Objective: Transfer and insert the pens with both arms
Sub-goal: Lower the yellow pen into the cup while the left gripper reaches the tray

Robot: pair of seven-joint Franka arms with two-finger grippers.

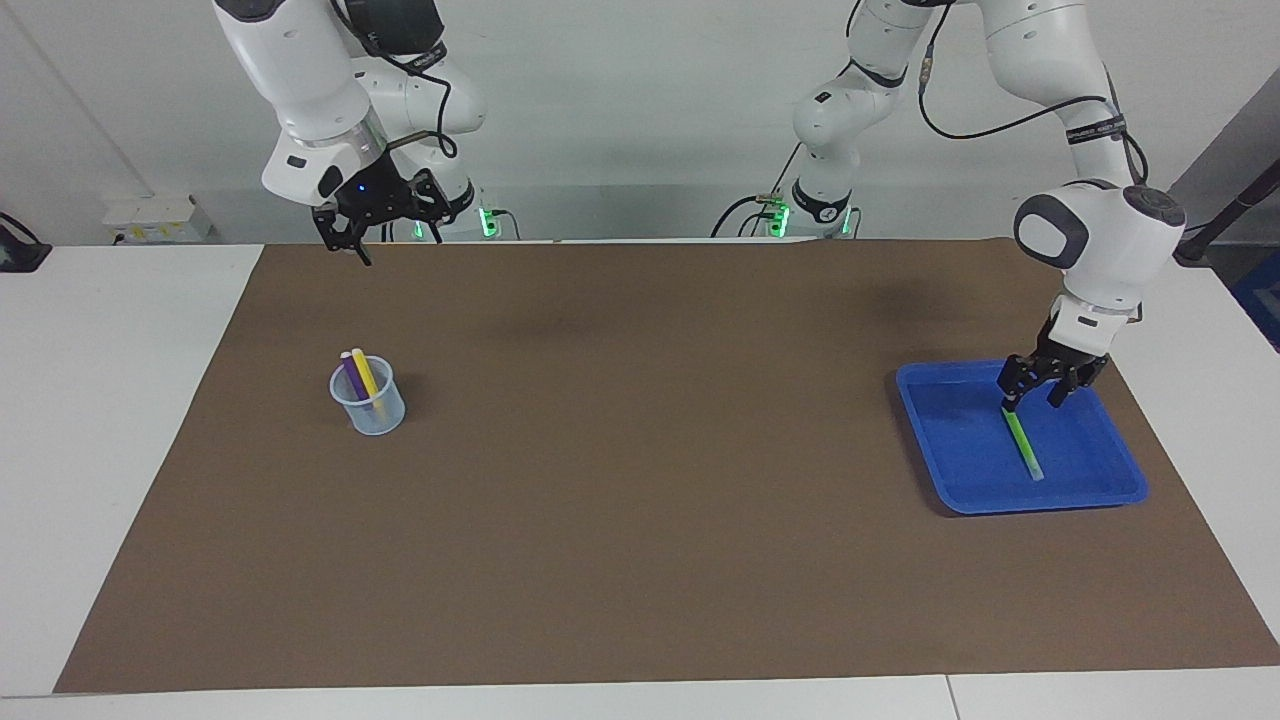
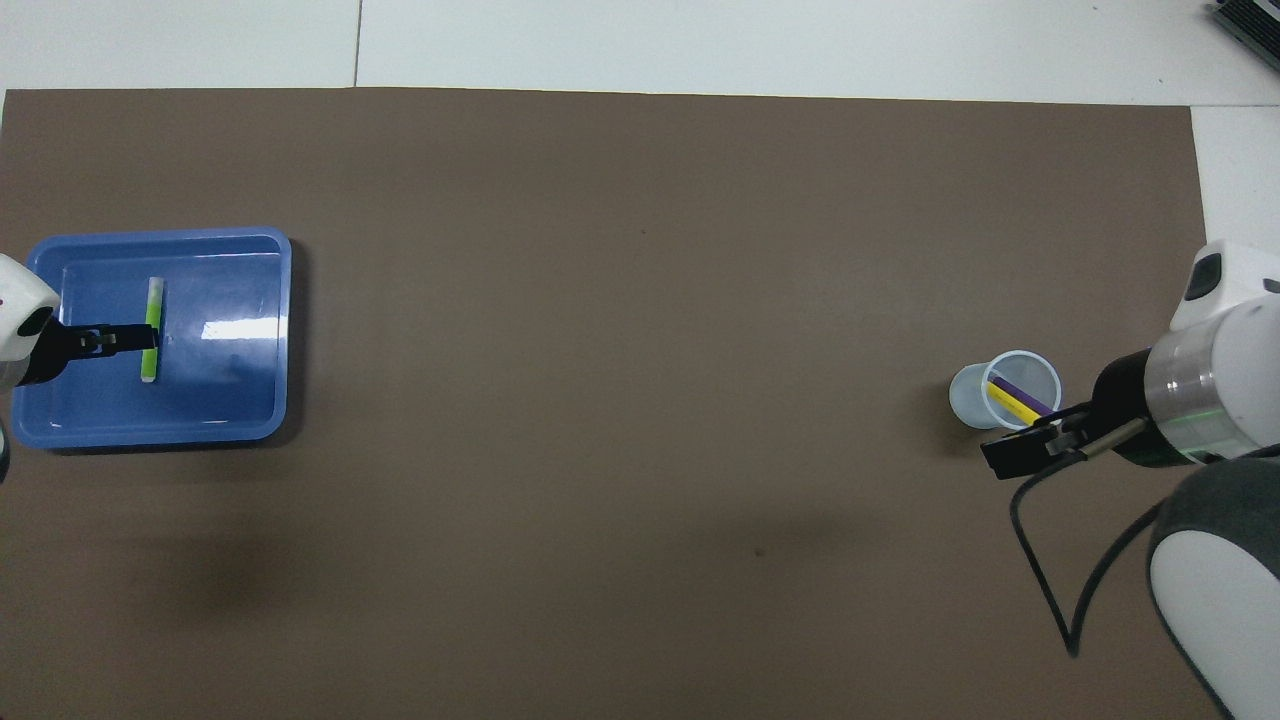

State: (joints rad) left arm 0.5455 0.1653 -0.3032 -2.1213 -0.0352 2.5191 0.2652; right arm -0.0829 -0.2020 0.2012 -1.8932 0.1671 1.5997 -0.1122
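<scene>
A green pen (image 1: 1024,448) (image 2: 150,362) lies flat in the blue tray (image 1: 1040,500) (image 2: 232,402) at the left arm's end of the table. My left gripper (image 1: 1032,393) (image 2: 148,337) hangs low over the pen's end nearer to the robots, its fingers apart and straddling it. A purple pen (image 1: 350,373) (image 2: 1022,389) and a yellow pen (image 1: 365,372) (image 2: 1008,402) stand tilted in a clear cup (image 1: 372,412) (image 2: 968,398) at the right arm's end. My right gripper (image 1: 385,225) (image 2: 1015,455) is raised high and open, with nothing in it.
A brown mat (image 1: 640,480) covers most of the white table (image 1: 110,400). A small pale box (image 1: 150,216) sits on the table at the right arm's end, near the wall.
</scene>
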